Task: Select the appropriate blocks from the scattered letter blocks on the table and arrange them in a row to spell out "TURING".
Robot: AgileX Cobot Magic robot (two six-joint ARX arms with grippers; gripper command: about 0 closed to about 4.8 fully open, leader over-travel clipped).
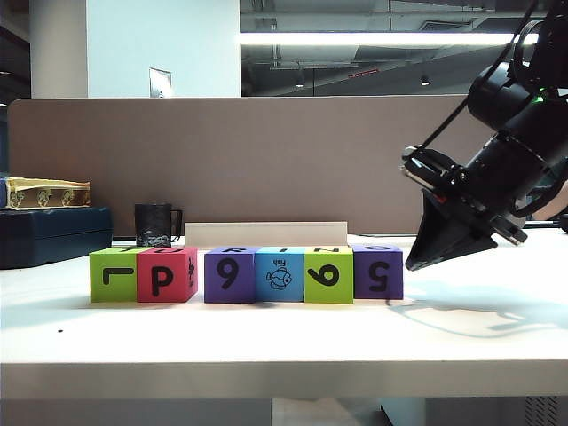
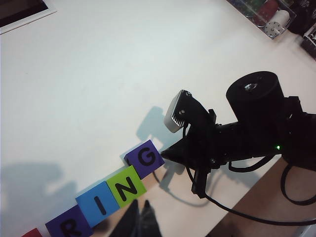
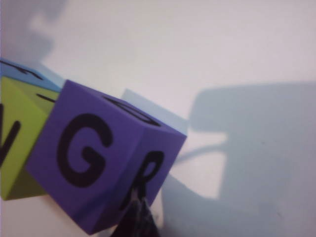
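Six letter blocks stand in a row on the white table (image 1: 266, 342): lime green (image 1: 113, 275), red-pink (image 1: 164, 275), purple (image 1: 229, 275), light blue with a fish (image 1: 279, 277), lime green (image 1: 328, 275), purple (image 1: 377, 272). A small gap splits red-pink from purple. The left wrist view reads R (image 2: 69, 227), I (image 2: 98, 202), N (image 2: 127, 185), G (image 2: 144, 158). My right gripper (image 1: 422, 260) is shut, its tip (image 3: 138, 210) at the outer corner of the G block (image 3: 94, 163), holding nothing. My left gripper (image 2: 140, 206) is shut and empty, over the table beside the row's N block.
A black mug (image 1: 153, 224) stands behind the row, with a long white strip (image 1: 266, 233) beside it. A dark blue case (image 1: 53, 232) under a gold box (image 1: 44, 193) sits far left. A brown-grey divider (image 1: 266, 160) closes the back. A clear bin of spools (image 2: 271, 17) lies beyond.
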